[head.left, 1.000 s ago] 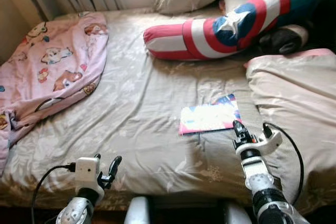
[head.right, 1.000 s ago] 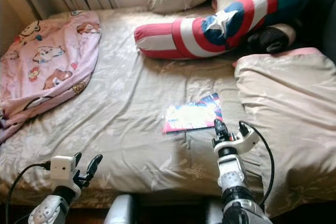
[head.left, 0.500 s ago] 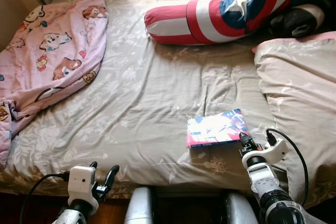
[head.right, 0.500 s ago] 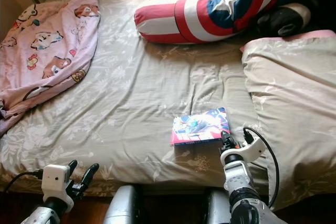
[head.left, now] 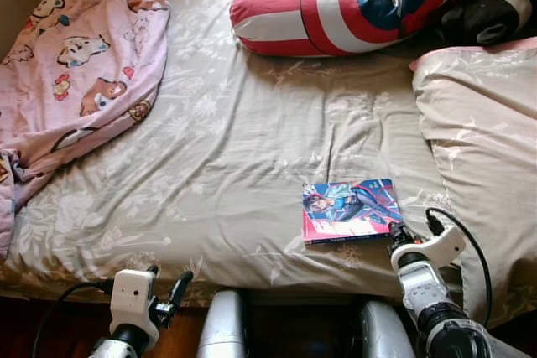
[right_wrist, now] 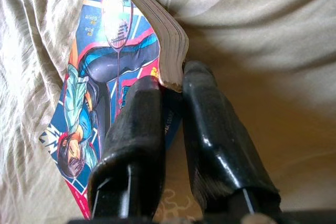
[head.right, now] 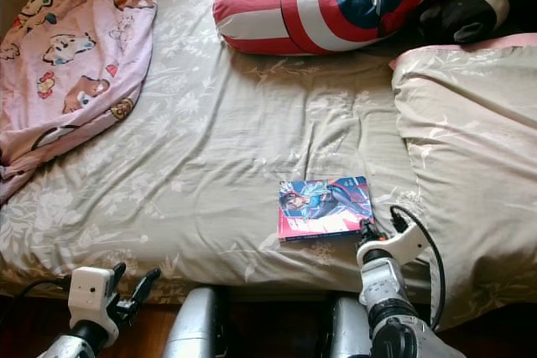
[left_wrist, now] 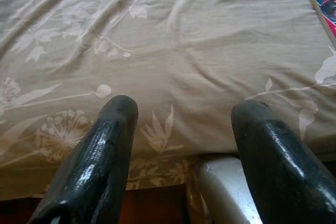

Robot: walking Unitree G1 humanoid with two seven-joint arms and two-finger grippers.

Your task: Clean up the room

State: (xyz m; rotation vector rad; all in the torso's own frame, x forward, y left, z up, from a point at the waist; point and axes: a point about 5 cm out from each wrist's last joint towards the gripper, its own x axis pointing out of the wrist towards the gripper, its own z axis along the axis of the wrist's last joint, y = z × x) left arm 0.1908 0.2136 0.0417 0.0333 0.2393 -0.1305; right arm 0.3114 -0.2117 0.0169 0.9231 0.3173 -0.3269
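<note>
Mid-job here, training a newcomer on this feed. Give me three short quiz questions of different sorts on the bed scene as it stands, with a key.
1. True or false: the right gripper has its fingers closed on a corner of the comic book.
2. Multiple choice: where does the pink cartoon blanket lie? A) on the bed's left side B) under the book C) on the floor
3. Fill in: the left gripper is ____, holding nothing, at the edge of the bed sheet.

Key: 1 true; 2 A; 3 open.
</note>
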